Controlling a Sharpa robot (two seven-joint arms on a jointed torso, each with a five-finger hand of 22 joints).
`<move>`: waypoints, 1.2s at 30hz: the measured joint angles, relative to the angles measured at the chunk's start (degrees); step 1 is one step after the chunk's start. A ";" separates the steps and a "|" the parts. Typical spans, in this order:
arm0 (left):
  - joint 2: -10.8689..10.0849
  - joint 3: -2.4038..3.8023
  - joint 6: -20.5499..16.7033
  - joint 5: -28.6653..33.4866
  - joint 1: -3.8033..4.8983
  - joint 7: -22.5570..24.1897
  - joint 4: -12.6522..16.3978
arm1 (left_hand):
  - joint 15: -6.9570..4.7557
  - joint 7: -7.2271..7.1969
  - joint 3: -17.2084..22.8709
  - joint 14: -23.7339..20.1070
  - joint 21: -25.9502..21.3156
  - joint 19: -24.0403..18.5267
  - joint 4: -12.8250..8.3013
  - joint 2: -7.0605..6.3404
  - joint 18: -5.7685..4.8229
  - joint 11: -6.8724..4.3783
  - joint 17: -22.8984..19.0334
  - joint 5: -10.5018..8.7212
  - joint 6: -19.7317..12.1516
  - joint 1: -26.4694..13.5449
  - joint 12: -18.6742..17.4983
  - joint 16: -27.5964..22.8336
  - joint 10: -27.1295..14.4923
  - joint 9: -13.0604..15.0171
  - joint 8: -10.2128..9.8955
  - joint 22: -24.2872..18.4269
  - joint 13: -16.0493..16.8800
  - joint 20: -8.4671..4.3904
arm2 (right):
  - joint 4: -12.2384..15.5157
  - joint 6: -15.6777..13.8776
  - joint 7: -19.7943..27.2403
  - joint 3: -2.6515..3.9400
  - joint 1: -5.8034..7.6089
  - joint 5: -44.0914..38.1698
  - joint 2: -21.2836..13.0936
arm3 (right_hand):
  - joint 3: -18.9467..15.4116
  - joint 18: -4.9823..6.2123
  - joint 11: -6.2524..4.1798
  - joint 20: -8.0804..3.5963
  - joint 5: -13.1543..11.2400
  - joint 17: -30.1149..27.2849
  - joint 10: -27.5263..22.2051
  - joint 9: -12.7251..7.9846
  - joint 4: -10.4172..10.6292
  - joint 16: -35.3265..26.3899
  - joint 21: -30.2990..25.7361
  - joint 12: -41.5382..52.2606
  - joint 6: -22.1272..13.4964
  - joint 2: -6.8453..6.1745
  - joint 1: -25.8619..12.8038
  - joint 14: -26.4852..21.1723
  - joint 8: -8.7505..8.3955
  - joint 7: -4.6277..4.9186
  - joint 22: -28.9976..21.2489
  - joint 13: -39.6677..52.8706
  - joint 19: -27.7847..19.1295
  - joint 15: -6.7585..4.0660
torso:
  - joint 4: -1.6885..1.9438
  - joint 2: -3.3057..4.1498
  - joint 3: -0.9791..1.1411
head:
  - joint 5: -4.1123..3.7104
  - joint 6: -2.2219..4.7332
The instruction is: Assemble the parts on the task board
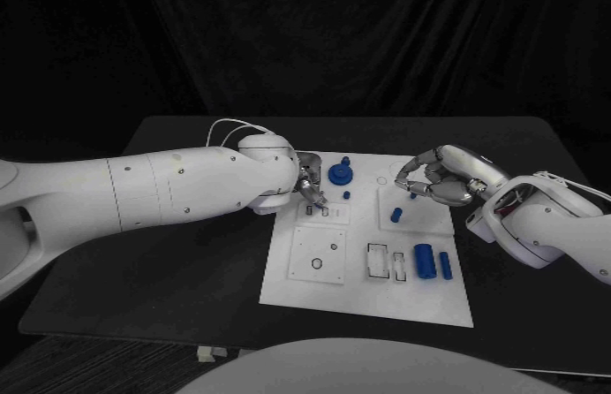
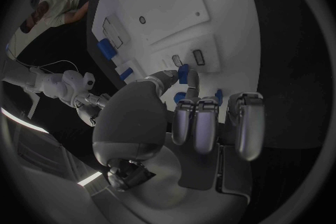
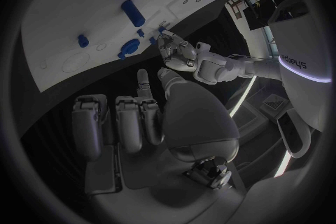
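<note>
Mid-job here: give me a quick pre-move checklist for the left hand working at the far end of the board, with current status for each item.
1. Left hand over the task board, at its far left part: ok.
2. Left hand holding a small blue part at its fingertips: cannot tell; blue shows by the fingertips, the grip is unclear.
3. Right hand holding nothing, fingers curled: ok.
4. Right hand clear of the left hand: ok, they are apart.
5. Round blue part standing beside the left hand, collision risk: cannot tell.
6. Two blue cylinders lying untouched at the near right: ok.
</note>
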 measured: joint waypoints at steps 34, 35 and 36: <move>0.60 0.10 0.12 -0.42 -0.20 -0.26 0.70 | 0.00 0.14 -0.02 0.00 0.00 -0.21 0.01 0.07 0.00 0.00 -0.01 -0.33 0.30 0.07 0.00 0.00 0.00 -0.06 -0.23 0.00 0.00 -0.21 | -0.14 0.01 -0.02 -0.01 -0.40 0.02 -0.15 | 0.48 0.00 0.00 0.00 1.09 0.00 0.00 -0.04 -0.47 0.00 0.00 0.00 0.00 0.19 0.73 0.00 -0.22 0.00 0.00 0.00 0.00 0.00 | -0.03 0.08 -0.01 | 0.26 0.00; 0.58 0.10 0.14 -0.42 -0.20 -0.28 0.78 | 0.00 0.14 -0.02 0.00 0.00 -0.21 0.01 0.07 0.00 0.00 -0.01 -0.33 0.30 0.08 0.00 0.00 0.00 -0.06 -0.23 0.00 0.00 -0.21 | -0.14 0.01 -0.02 -0.01 -0.40 0.02 -0.15 | 0.47 0.00 0.00 0.00 1.09 0.00 0.00 -0.05 -0.47 0.00 0.00 0.00 0.00 0.18 0.73 0.00 -0.22 0.00 0.00 0.00 0.00 0.00 | -0.03 0.09 -0.01 | 0.27 0.00; 0.57 0.09 0.14 -0.43 -0.20 -0.30 0.86 | 0.00 0.14 -0.02 0.00 0.00 -0.22 0.01 0.07 -0.01 0.00 -0.01 -0.31 0.30 0.07 0.00 0.00 0.00 -0.06 -0.23 0.00 0.00 -0.21 | -0.14 0.01 -0.02 -0.01 -0.40 0.02 -0.15 | 0.47 0.00 0.00 0.00 1.08 0.00 0.00 -0.09 -0.47 0.00 0.00 0.00 0.00 0.18 0.72 0.00 -0.22 0.00 0.00 0.00 0.00 0.00 | -0.03 0.08 -0.01 | 0.27 0.00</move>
